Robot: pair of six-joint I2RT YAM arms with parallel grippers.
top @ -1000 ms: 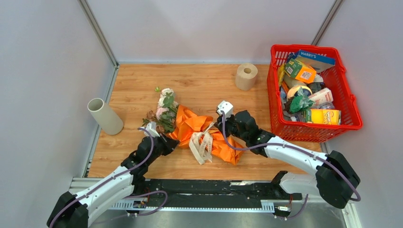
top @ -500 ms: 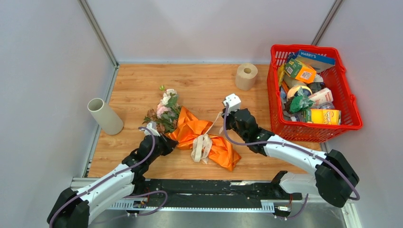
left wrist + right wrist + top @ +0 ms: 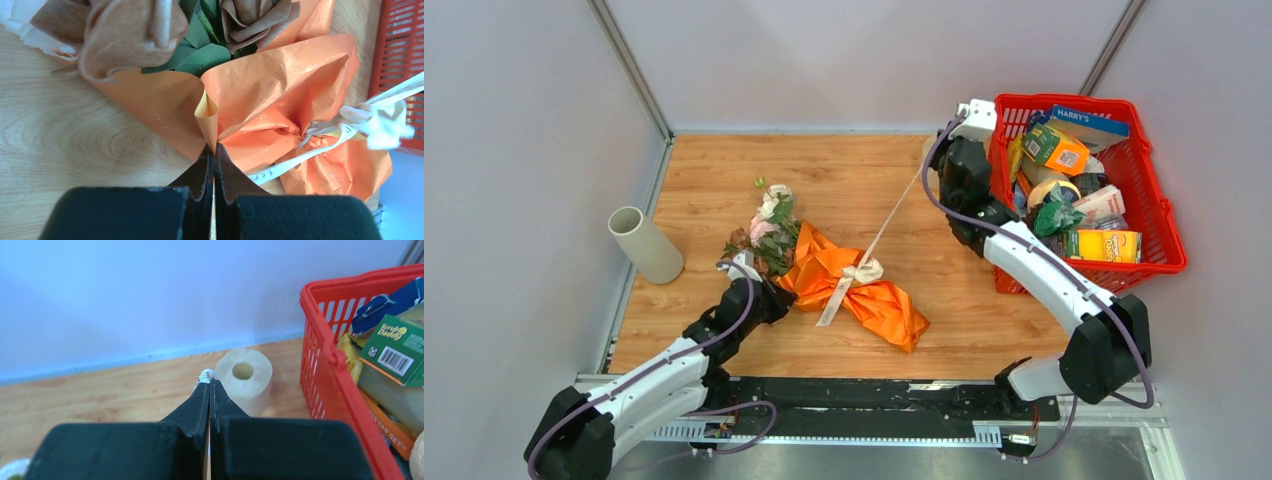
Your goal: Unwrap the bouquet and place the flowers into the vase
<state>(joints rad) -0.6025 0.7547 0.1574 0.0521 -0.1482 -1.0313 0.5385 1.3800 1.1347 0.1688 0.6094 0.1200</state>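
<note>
Swung back toward the basket (image 3: 350,281), the right gripper (image 3: 210,384), clamped on the now-taut ribbon (image 3: 894,208), should pull steadily along its line while the left gripper (image 3: 214,150) pins the mid-tabletop bouquet (image 3: 824,272) by its orange paper (image 3: 280,80).

Wooden table (image 3: 714,170), light grain. At far right, a red plastic basket (image 3: 1074,278) filled with packaged goods, among them a green box (image 3: 1056,148), a blue box (image 3: 1084,118) and a yellow packet (image 3: 1109,245). Just left of the basket, an upright paper roll (image 3: 245,377).
</note>
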